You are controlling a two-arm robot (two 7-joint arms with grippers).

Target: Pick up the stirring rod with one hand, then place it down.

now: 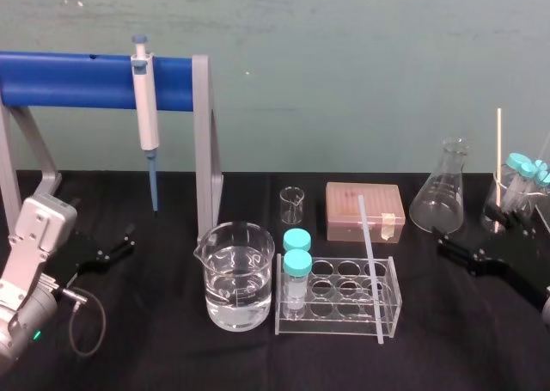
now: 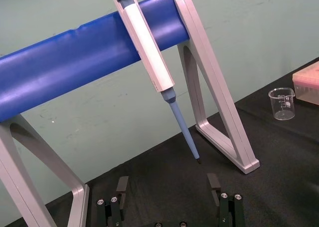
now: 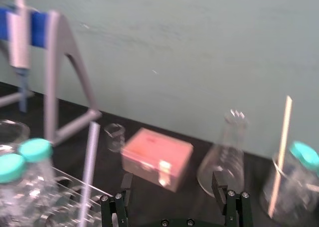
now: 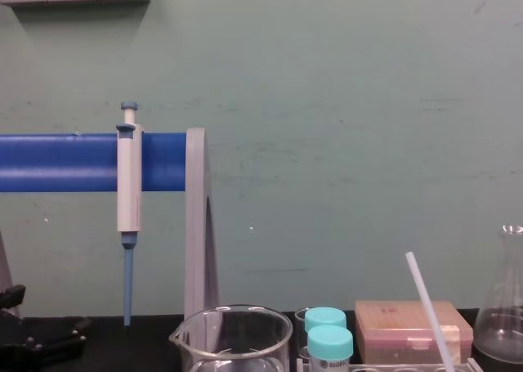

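The stirring rod (image 1: 370, 266) is a whitish translucent rod leaning slantwise across the clear test tube rack (image 1: 391, 318) at the table's middle; it also rises at the lower right of the chest view (image 4: 425, 307) and shows in the right wrist view (image 3: 89, 162). My right gripper (image 1: 447, 245) hovers open low over the black table to the right of the rack, well apart from the rod, its fingers (image 3: 218, 183) spread with nothing between them. My left gripper (image 1: 120, 247) rests open at the far left by the blue stand, fingers (image 2: 122, 187) wide apart.
A water-filled beaker (image 1: 238, 275) stands left of the rack, which has capped tubes (image 1: 297, 266) in it. Behind are a small beaker (image 1: 292, 204), a pink box (image 1: 365, 210) and a conical flask (image 1: 443, 189). A pipette (image 1: 146, 116) hangs on the blue stand (image 1: 77, 80). A cream stick (image 1: 498, 150) stands far right.
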